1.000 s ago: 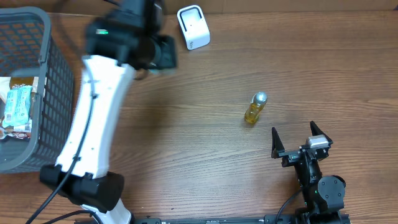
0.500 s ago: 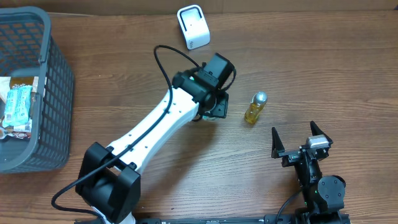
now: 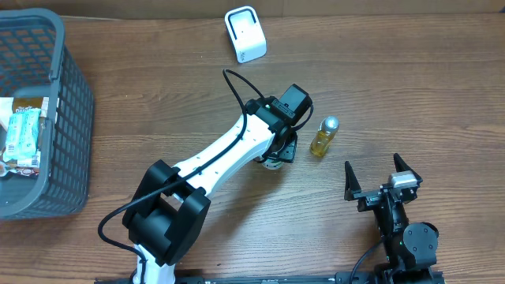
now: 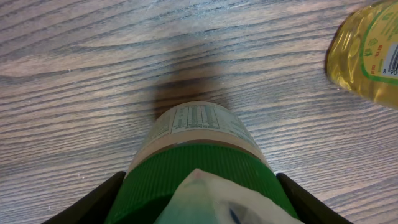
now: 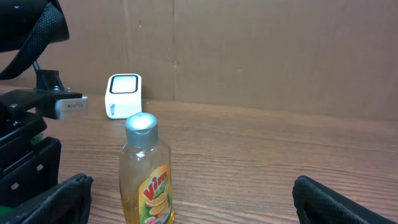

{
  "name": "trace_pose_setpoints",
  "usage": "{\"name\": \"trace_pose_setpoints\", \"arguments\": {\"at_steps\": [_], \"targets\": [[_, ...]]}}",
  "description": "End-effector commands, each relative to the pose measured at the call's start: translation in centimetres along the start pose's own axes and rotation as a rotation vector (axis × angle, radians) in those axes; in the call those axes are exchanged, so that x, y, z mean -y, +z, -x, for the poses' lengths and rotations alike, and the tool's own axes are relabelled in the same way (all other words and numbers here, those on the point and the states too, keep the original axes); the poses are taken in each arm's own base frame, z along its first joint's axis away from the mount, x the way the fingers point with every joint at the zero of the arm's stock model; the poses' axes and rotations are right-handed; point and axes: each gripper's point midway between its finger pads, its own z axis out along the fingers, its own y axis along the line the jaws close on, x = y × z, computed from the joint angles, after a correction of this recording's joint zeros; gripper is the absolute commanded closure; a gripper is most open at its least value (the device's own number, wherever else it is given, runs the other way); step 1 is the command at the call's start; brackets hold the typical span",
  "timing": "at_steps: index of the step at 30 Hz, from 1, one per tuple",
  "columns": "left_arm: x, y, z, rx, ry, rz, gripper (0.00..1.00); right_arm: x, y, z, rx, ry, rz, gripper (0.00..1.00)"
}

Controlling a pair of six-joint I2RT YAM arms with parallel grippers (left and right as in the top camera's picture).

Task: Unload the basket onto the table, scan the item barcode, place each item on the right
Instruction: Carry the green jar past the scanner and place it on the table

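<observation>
The green-capped jar sits clamped between the jaws of the left gripper, cap toward the wrist and body pointing down at the table. It is low over the wood; contact cannot be confirmed. Only a printed table on its label faces the wrist camera, and no barcode shows. Locate the code before presenting it, and keep the clamp square on the cap so the jar does not twist. The scanner stands well apart, at the far edge. Watch the yellow bottle, upright just beside the gripper: a sideways swing would likely topple it. The right gripper rests spread wide and empty. The basket sits far left.
</observation>
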Motion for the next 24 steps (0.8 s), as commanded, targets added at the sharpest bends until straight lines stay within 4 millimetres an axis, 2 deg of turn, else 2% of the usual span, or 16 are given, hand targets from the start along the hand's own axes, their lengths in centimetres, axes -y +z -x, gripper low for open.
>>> {"name": "trace_pose_setpoints", "arguments": {"at_steps": [1,11,18,21,22,24], "targets": [[0.32,0.33,-0.27,-0.008,-0.021,-0.003,0.50,0.06,0.02,-0.19,0.003,-0.001,-0.001,0.00],[0.35,0.35,-0.19,-0.004,-0.024,-0.004,0.50,0.06,0.02,-0.19,0.003,-0.001,-0.001,0.00],[0.17,1.20,-0.56,-0.006,-0.032,-0.002,0.47,0.06,0.02,-0.19,0.003,-0.001,-0.001,0.00],[0.14,1.27,-0.64,-0.009,-0.031,-0.002,0.35,0.06,0.02,-0.19,0.003,-0.001,-0.001,0.00],[0.17,1.27,-0.59,-0.006,-0.031,-0.003,0.27,0.06,0.02,-0.19,0.003,-0.001,-0.001,0.00],[0.24,1.27,-0.48,-0.002,-0.031,-0.006,0.06,0.06,0.02,-0.19,0.003,-0.001,-0.001,0.00]]}}
